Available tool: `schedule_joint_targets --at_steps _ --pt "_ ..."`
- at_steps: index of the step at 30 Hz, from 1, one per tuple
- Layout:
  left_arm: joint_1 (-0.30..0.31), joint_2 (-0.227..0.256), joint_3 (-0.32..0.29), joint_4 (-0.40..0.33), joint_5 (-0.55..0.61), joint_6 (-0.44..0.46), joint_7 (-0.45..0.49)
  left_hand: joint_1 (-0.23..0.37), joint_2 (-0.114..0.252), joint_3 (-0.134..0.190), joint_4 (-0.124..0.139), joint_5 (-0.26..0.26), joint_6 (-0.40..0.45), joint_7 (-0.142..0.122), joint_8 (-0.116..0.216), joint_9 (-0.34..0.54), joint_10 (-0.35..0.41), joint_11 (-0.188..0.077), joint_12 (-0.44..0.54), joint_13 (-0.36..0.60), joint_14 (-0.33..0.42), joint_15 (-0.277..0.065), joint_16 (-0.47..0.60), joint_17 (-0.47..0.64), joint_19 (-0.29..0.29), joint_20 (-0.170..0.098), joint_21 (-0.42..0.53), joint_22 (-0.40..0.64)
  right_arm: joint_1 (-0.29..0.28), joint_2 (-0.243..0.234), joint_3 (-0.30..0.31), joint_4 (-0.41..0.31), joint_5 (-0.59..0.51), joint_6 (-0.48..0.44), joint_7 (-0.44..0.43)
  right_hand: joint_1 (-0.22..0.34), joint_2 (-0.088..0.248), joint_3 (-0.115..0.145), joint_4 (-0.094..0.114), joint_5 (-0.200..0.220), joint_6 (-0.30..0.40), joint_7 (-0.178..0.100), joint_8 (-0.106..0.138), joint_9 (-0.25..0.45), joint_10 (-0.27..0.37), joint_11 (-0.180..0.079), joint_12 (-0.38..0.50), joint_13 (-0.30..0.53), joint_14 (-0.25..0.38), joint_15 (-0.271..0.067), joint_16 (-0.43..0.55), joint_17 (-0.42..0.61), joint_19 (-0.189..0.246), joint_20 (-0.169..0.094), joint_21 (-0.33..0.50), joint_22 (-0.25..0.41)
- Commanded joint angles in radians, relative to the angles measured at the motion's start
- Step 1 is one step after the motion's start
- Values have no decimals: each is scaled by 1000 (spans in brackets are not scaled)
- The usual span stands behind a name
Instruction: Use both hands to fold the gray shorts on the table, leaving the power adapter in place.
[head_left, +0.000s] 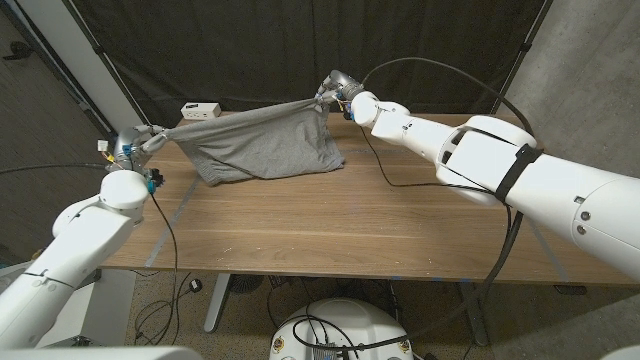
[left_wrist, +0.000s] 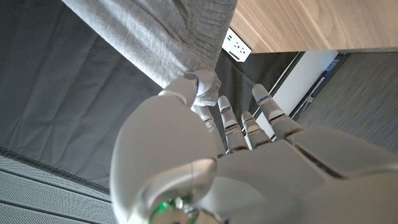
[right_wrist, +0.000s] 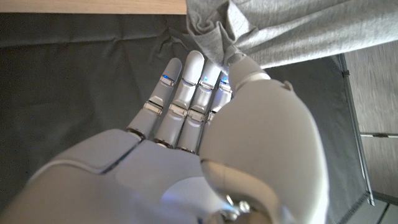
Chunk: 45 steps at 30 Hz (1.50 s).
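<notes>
The gray shorts (head_left: 262, 145) hang stretched between my two hands above the far part of the wooden table (head_left: 330, 220), their lower edge touching the tabletop. My left hand (head_left: 138, 143) pinches one corner of the shorts (left_wrist: 155, 37) off the table's left edge. My right hand (head_left: 338, 93) pinches the other corner of the shorts (right_wrist: 267, 28) at the far edge. The white power adapter (head_left: 201, 109) lies at the table's far left, behind the cloth; it also shows as the adapter (left_wrist: 237, 45) in the left wrist view.
A black curtain (head_left: 300, 50) hangs behind the table. A black cable (head_left: 400, 180) from my right arm lies on the tabletop at the right. Bare wood spreads over the near half of the table.
</notes>
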Motion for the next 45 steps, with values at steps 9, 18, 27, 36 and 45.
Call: schedule_joint_targets --at_steps 9,18,27,36,45 --pt "-174 72 114 79 3 170 30 -11 2 9 -2 -21 117 123 -12 11 -2 -2 6 6 5 -6 7 2 -3 8 23 7 81 35 -97 -8 33 -228 153 13 22 -16 2 -39 -19 -16 -16 -9 -16 -5 -21 -21 -10 -87 1 -33 -4 -3 23 -4" --pt "-294 92 249 143 95 260 106 -9 -1 14 -10 -39 120 125 -23 -13 5 -9 12 7 15 -13 9 0 6 5 40 8 89 41 -117 -8 37 -266 161 17 27 -18 2 -54 -21 -17 -18 -14 -16 -3 -26 -30 -13 -90 -3 -44 -5 -4 28 -6" --pt "-385 37 327 230 163 288 200 -8 -9 16 -18 -61 122 121 -35 -38 25 -19 24 8 43 -24 16 -3 28 6 63 8 81 39 -64 -8 -154 -286 -5 24 36 -25 3 -78 -32 -20 -25 -19 -21 -7 -30 -33 -9 -94 1 -53 -3 -7 38 -9" --pt "-481 -32 408 328 237 320 284 17 -15 -19 -32 -167 134 119 -85 -106 86 -50 55 4 109 -45 23 -20 59 5 109 6 86 45 -123 -8 -154 -293 -5 28 46 -36 6 -91 -42 -24 -31 -23 -23 -5 -36 -42 -1 -95 11 -61 4 -12 49 -11" --pt "-595 -97 479 464 284 355 322 27 13 -53 -23 -244 132 118 -133 -156 115 -50 70 3 144 -43 31 -22 73 31 142 3 86 44 -164 -8 -154 -293 -5 33 55 -47 8 -96 -45 -25 -34 -26 -22 -2 -43 -56 4 -97 21 -66 5 -13 57 -12"
